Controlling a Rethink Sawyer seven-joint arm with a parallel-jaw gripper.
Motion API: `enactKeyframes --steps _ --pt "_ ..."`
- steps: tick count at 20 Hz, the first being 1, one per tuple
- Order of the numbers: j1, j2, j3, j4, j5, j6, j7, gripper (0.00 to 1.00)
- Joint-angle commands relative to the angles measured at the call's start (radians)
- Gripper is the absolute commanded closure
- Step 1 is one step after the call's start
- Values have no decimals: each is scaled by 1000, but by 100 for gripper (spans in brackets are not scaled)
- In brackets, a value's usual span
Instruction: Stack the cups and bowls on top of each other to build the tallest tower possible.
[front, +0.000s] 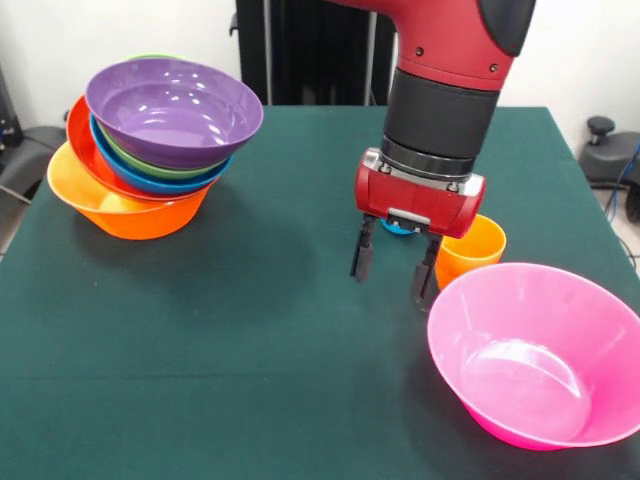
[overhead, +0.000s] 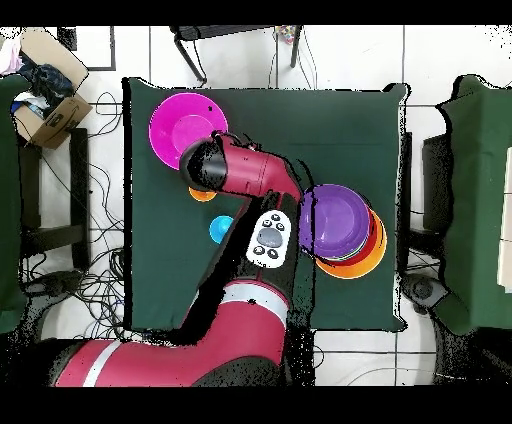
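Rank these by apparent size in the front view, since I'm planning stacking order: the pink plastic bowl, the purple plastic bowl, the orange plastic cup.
1. Pink plastic bowl, though it sits nearest the camera, so its lead over the purple one is unsure.
2. Purple plastic bowl.
3. Orange plastic cup, clearly smallest.

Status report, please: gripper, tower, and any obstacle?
Gripper open, empty, hanging beside orange cup. Tower five bowls high, purple on top. Pink bowl apart, unstacked. Nothing in the way.
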Motion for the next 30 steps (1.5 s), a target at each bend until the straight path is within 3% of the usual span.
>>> enactKeyframes --steps 1,17,24,30 --pt "-21 -25 49 -31 -178 134 -142 0" --pt "-64 24 117 -216 -260 260 -119 0" --pt "-31 144 127 -388 -255 277 -76 0" --pt "-22 159 182 -443 -222 390 -113 0"
